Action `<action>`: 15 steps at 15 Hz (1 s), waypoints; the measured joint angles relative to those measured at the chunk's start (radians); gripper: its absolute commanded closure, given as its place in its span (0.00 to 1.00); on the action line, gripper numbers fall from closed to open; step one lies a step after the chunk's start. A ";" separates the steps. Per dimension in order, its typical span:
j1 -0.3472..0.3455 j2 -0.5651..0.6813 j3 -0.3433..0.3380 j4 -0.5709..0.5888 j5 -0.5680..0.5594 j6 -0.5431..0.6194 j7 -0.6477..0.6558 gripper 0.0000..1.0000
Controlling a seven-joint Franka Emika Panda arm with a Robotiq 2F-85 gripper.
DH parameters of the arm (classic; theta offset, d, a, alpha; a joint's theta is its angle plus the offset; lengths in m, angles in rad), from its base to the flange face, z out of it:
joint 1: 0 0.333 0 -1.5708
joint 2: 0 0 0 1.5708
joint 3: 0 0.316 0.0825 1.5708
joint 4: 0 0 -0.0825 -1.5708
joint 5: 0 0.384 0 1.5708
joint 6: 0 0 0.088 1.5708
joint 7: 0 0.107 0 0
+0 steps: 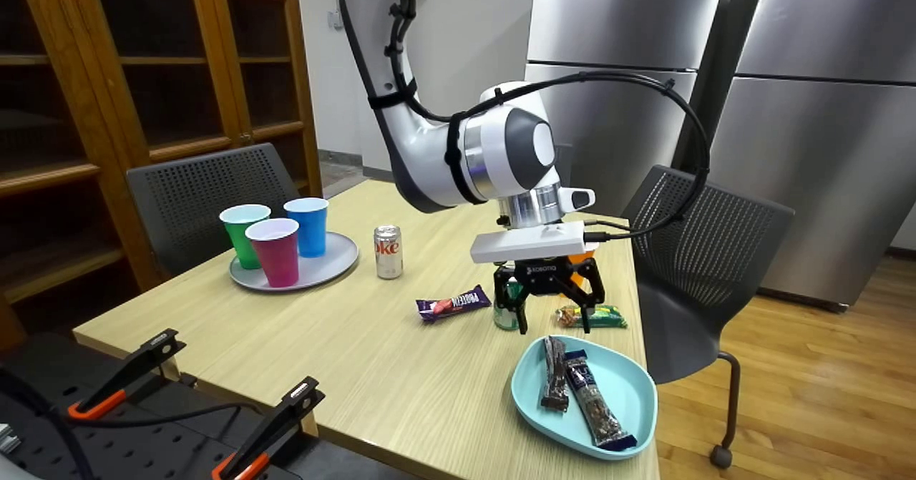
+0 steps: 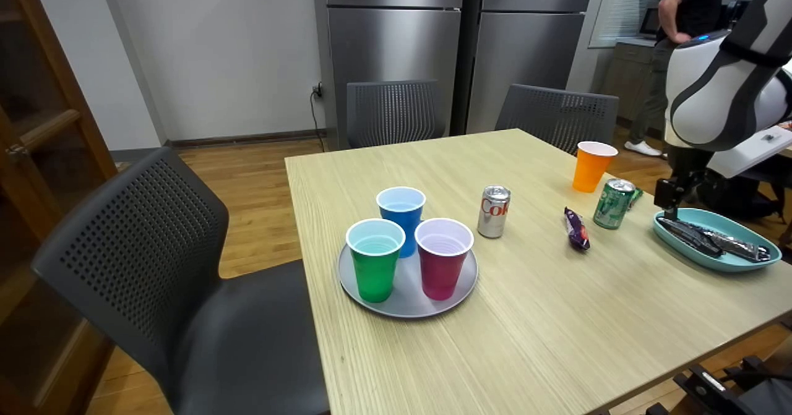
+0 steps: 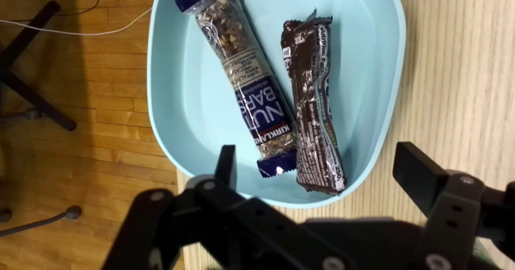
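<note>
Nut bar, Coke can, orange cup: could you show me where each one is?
Nut bar (image 3: 247,77): wrist view, on the middle of its length.
Coke can (image 2: 494,212): in an exterior view, on the middle of its side.
Orange cup (image 2: 590,171): in an exterior view, on its side below the rim.

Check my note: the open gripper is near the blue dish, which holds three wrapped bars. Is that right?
Not three but two: the wrist view shows a nut bar and a brown-wrapped bar in the blue dish. The open gripper is near it.

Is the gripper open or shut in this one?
Open. In the wrist view, the gripper has its fingers spread wide apart, with nothing held.
</note>
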 measured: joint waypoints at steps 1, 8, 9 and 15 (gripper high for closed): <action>0.000 -0.012 0.000 -0.015 0.000 0.012 0.000 0.00; 0.000 -0.036 0.000 -0.043 0.000 0.023 0.000 0.00; 0.000 -0.036 0.000 -0.043 0.000 0.023 0.000 0.00; 0.000 -0.036 0.000 -0.043 0.000 0.024 0.000 0.00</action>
